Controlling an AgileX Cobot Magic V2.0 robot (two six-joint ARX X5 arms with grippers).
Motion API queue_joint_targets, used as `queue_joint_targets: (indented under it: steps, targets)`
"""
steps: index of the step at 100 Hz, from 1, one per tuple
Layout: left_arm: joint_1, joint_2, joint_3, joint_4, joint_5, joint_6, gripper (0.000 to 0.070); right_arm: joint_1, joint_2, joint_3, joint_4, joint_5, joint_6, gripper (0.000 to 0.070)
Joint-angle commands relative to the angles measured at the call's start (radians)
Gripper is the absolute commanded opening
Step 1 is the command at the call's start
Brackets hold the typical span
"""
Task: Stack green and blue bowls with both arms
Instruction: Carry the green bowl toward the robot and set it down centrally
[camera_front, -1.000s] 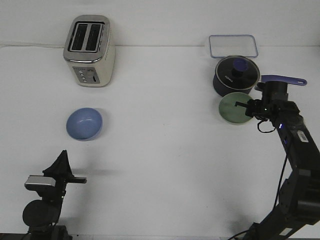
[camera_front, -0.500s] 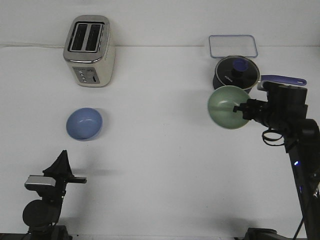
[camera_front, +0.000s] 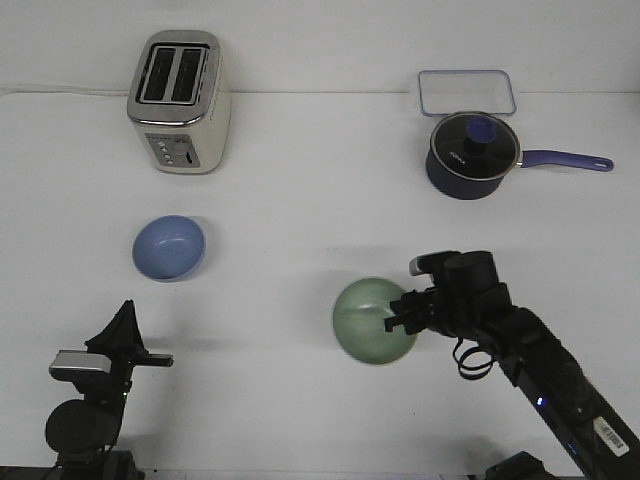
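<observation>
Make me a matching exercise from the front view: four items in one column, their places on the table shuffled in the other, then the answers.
Items:
1. toaster
2. blue bowl
3. green bowl
4. saucepan

Places:
A. held at its rim by the right gripper, near centre front
B. far left, at the back
C. far right, just in front of a clear container
D. left side, in front of the toaster

Pairs: 1-B, 2-D, 3-A, 4-C
</observation>
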Motion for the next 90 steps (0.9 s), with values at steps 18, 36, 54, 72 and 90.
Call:
queue_joint_targets:
  steps: [18, 36, 54, 72, 90]
  targets:
    - [0.001, -0.002, -0.019, 0.013, 0.000, -0.002, 0.0013, 0.187, 0.088, -0.044, 0.118, 0.084, 0.104, 0.0000]
    - [0.001, -0.002, -0.019, 0.013, 0.000, -0.003, 0.0013, 0.252, 0.191, -0.044, 0.164, 0.140, 0.103, 0.0000]
    - [0.001, -0.002, -0.019, 0.013, 0.000, -0.003, 0.0013, 0.262, 0.256, -0.044, 0.188, 0.171, 0.085, 0.0000]
    - [0.001, -0.002, -0.019, 0.013, 0.000, -0.003, 0.0013, 0.262, 0.283, -0.044, 0.201, 0.171, 0.052, 0.0011]
    - [0.001, -0.002, -0.019, 0.010, 0.000, -0.005, 0.0013, 0.262, 0.283, -0.043, 0.203, 0.169, 0.047, 0.0281]
